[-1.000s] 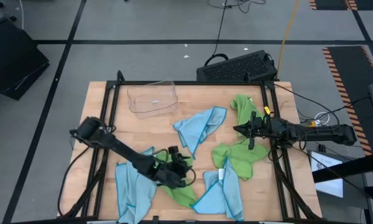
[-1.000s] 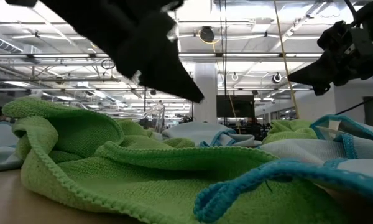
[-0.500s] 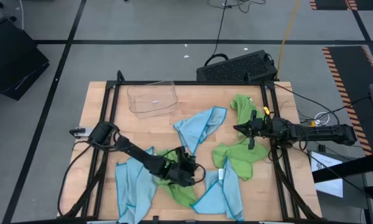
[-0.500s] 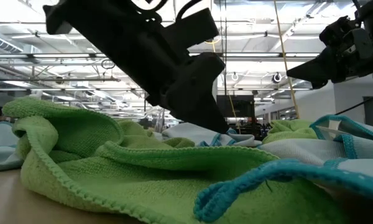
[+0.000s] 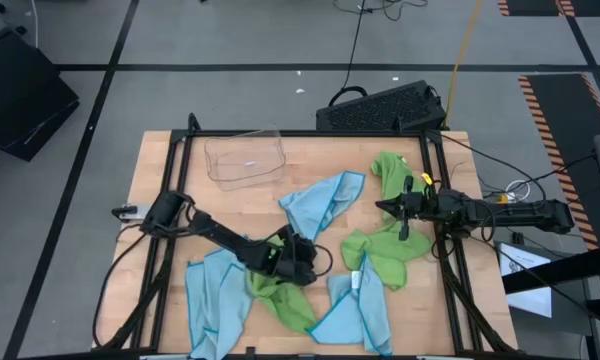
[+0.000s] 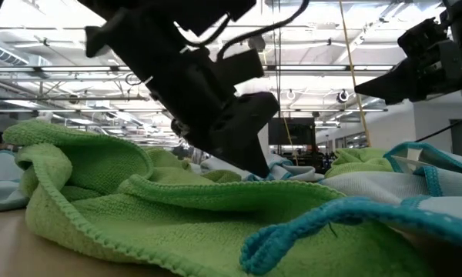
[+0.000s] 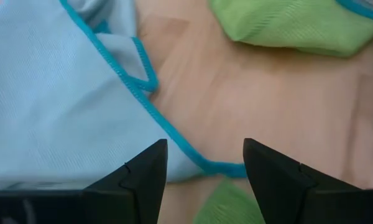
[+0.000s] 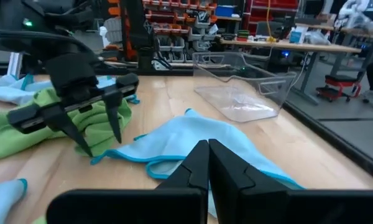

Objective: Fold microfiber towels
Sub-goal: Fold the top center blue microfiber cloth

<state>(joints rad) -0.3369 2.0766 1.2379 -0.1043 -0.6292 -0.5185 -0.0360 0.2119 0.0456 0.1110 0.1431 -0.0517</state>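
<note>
left arm: stretched low from the table's left edge toward the centre-front, forearm running over the blue towel [image 5: 212, 290] at front left.
left gripper [image 5: 305, 262]: just above the table near the middle front, fingers [image 7: 143, 174] apart, nothing between them.
left gripper vs towels: hovers over the lower corner of the centre blue towel [image 5: 320, 205]; in the wrist view that towel's teal hem runs between the fingertips, with bare wood beyond. the front green towel [image 5: 285, 300] lies just beside and under the gripper, toward the front edge.
right arm: comes in level from the table's right edge, wrist over the right-hand rail.
right gripper [image 5: 385, 208]: held above the table at the right, fingers pressed together, holding nothing.
right gripper vs towels: sits between the upper green towel [image 5: 388, 170] and the lower right green towel [image 5: 380, 250], tips pointing at the centre blue towel, not touching it.
other towels: a fourth blue towel [image 5: 360, 305] at front right, partly over the green ones beside it.
tray [image 5: 245, 158]: clear plastic, back left of the table, well apart from both grippers.
table [image 5: 160, 170]: wood top, towels all crumpled, none folded.
</note>
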